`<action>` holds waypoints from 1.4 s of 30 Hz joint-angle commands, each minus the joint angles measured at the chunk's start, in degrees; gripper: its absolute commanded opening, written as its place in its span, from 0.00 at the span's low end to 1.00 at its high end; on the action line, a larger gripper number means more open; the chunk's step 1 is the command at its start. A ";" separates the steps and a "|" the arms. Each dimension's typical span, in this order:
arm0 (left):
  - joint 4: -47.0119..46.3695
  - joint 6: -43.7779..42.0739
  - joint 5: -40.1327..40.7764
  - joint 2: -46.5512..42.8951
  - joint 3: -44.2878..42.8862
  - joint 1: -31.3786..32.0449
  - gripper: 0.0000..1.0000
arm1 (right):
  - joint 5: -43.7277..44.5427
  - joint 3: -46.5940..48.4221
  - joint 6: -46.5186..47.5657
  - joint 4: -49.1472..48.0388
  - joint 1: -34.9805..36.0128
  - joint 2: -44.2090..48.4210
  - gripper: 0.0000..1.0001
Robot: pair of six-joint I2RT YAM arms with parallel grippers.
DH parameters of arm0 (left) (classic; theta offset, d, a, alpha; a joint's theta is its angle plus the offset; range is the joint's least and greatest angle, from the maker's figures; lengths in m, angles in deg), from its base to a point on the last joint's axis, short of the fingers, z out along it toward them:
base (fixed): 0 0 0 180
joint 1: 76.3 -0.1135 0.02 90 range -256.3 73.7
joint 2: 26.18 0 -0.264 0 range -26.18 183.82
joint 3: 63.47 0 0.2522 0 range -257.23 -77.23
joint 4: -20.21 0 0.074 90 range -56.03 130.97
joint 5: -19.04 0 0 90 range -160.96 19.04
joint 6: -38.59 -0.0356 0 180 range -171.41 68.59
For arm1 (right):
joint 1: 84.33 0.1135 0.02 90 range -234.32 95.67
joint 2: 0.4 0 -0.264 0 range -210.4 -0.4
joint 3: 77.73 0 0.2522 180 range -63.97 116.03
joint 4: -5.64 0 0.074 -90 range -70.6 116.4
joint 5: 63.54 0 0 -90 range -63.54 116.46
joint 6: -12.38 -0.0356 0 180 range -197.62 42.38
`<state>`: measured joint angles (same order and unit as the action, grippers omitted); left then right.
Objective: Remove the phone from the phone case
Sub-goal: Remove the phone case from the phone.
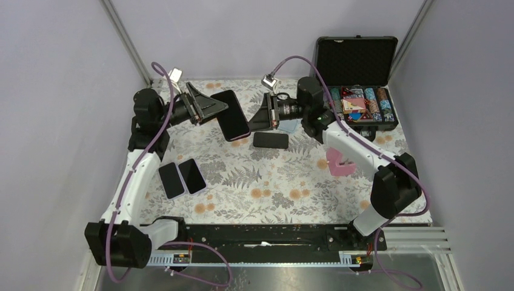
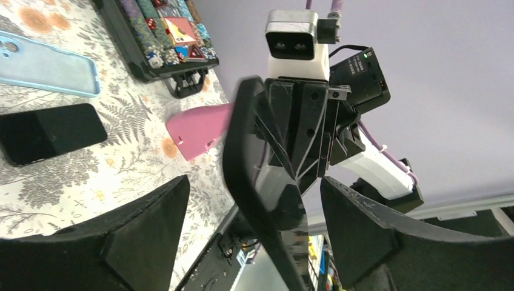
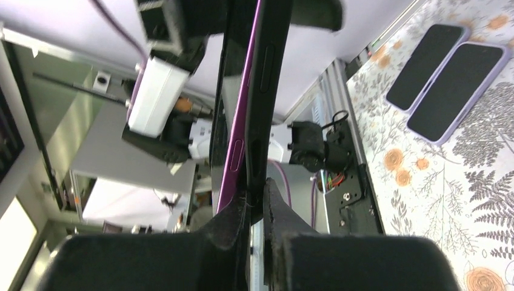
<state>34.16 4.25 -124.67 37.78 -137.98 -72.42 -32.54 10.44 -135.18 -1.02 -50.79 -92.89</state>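
The left pincer (image 2: 253, 182) stood wide open, the phone (image 1: 230, 114) hanging between its fingers and touching neither (a clear gap on each side). Further right, the right pincer (image 3: 254, 197) was pinched shut on that phone's edge, holding it above the table (image 1: 273, 182).

pale lilac walls (image 1: 60, 91) stand around a floral tablecloth (image 1: 273, 194) in even light
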 commanded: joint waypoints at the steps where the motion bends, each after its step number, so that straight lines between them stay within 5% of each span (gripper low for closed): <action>1: -9.09 6.35 -7.40 2.28 -0.34 -0.63 0.77 | -13.12 4.22 4.11 -1.22 -1.43 4.42 0.00; 7: -21.75 16.33 -10.63 3.06 2.92 -0.63 0.59 | -16.50 4.56 2.76 -1.08 -2.33 3.38 0.00; 18: -12.24 12.12 -12.11 3.79 2.56 -0.63 0.00 | -16.01 6.40 4.39 4.87 -3.55 0.17 0.00; 23: -7.47 11.73 -10.32 3.22 1.19 -0.63 0.00 | -2.96 11.34 21.57 29.80 -4.78 0.15 0.05; 25: -7.90 13.73 -9.19 3.24 0.55 -0.63 0.00 | 2.63 10.57 22.43 30.95 -5.20 1.13 0.21; 27: -9.59 16.84 -6.72 2.87 0.52 -0.78 0.00 | 8.18 8.54 21.64 29.32 -5.34 3.04 0.40; 30: -18.83 26.10 -4.78 2.94 2.05 -0.89 0.00 | 17.55 4.38 20.02 25.73 -5.51 6.77 0.56; 36: -40.12 44.35 -2.38 5.71 4.35 -1.48 0.00 | 29.92 -9.34 10.77 5.51 -6.19 16.77 0.66; 42: -33.37 41.49 1.15 5.22 3.75 -2.16 0.00 | 37.53 -18.31 3.40 -10.00 -6.69 25.56 0.77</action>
<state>5.55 41.93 -127.62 45.00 -132.61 -73.56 -5.33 -4.42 -125.96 2.38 -56.53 -71.75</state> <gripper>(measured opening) 0.130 0.749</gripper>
